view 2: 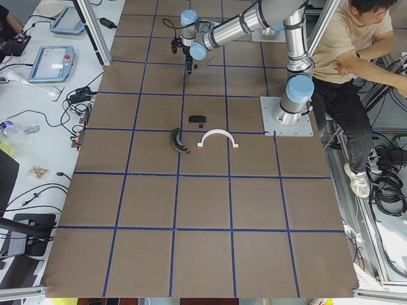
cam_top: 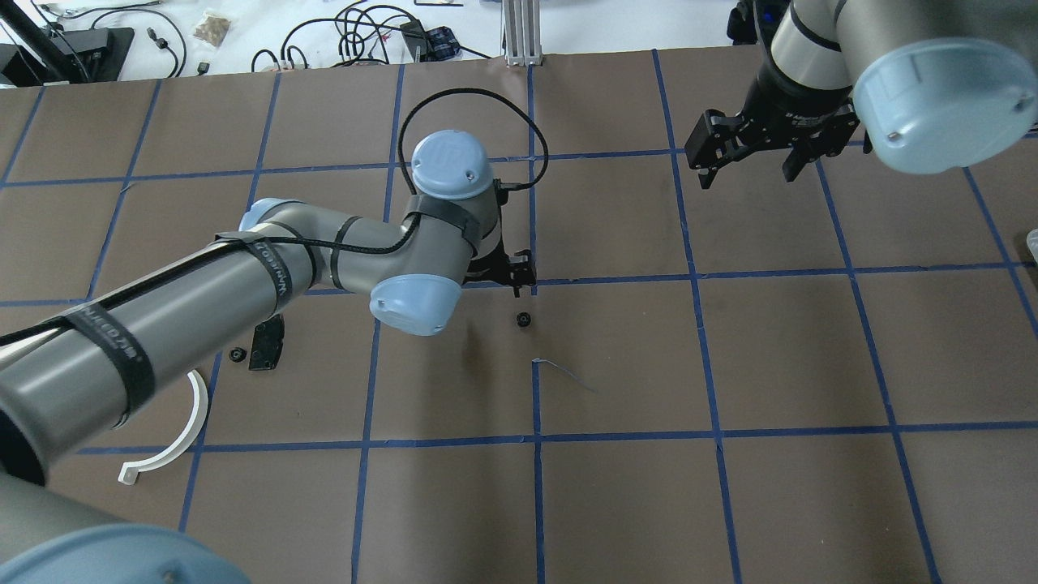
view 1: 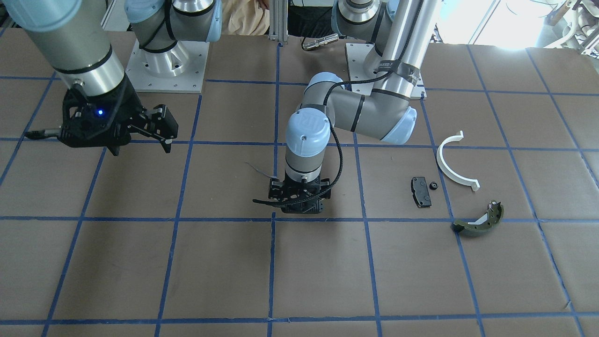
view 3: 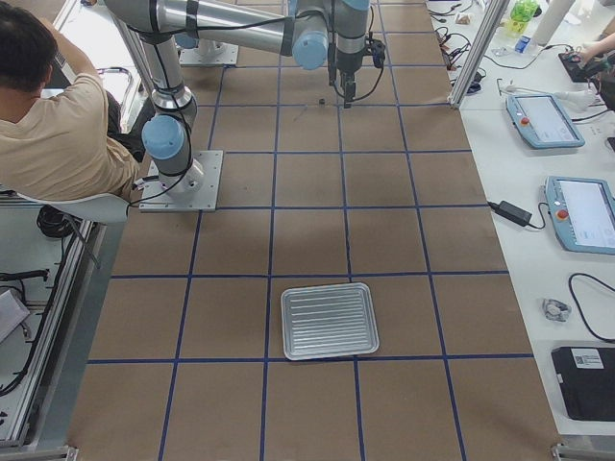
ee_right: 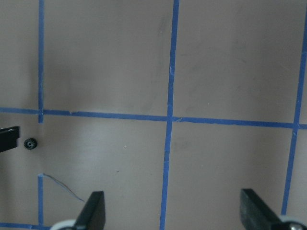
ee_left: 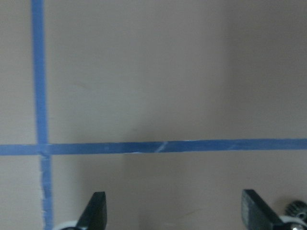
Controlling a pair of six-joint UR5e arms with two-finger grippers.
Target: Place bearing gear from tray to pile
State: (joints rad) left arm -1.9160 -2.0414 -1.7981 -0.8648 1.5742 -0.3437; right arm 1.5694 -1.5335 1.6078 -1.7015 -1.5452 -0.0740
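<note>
A small black bearing gear [cam_top: 524, 319] lies on the brown table just beside my left gripper [cam_top: 517, 280]. In the left wrist view it [ee_left: 298, 209] sits outside one fingertip, not between the jaws. The left gripper [ee_left: 175, 215] is open, empty and low over the table. The pile is at the robot's left: a white half-ring [view 1: 451, 164], a black pad [view 1: 421, 191], an olive brake shoe [view 1: 479, 220], and another small gear [view 1: 433, 186] by the pad. My right gripper [cam_top: 748, 174] is open, empty and raised. The silver tray [view 3: 329, 320] shows only in the exterior right view.
Blue tape lines grid the table. A loose strand of tape [cam_top: 559, 369] curls near the gear. A person [view 3: 58, 125] sits behind the robot bases. Cables and tablets lie on the white bench [view 3: 567, 144] past the table's far edge.
</note>
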